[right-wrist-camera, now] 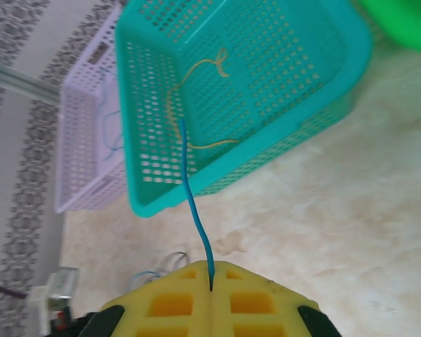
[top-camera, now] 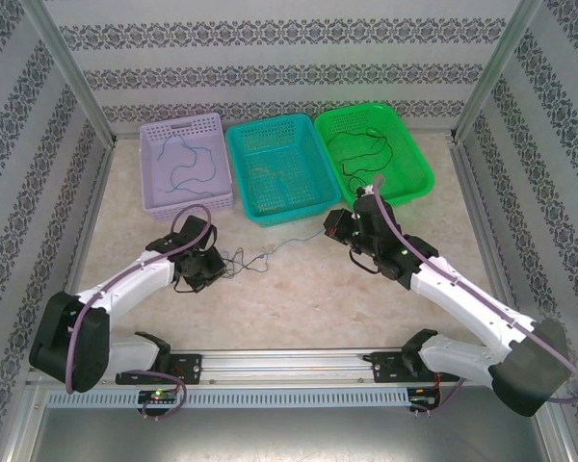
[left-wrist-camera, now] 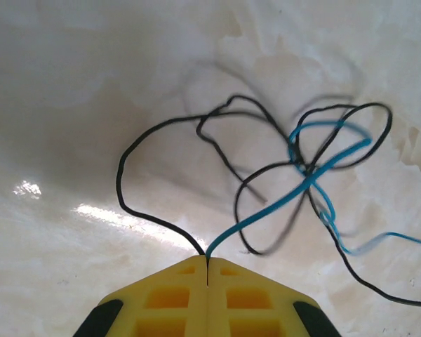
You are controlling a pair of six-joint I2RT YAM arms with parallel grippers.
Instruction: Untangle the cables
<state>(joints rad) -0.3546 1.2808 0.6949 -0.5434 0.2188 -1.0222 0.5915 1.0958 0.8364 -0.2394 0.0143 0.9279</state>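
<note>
Now the left tool (left-wrist-camera: 208, 272) is shut on the black cable (left-wrist-camera: 125, 175) and the blue cable (left-wrist-camera: 266, 210) together. The right tool (right-wrist-camera: 211, 279) pinches the blue cable too. Their knot (top-camera: 241, 260) lies on the counter (top-camera: 308, 308), middle of the top view. Next, I think, both should pull apart slowly.

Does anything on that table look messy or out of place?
Yes: a black cable and a blue cable are knotted together on the table, both pinched in the left gripper, the blue one also in the right gripper.
</note>
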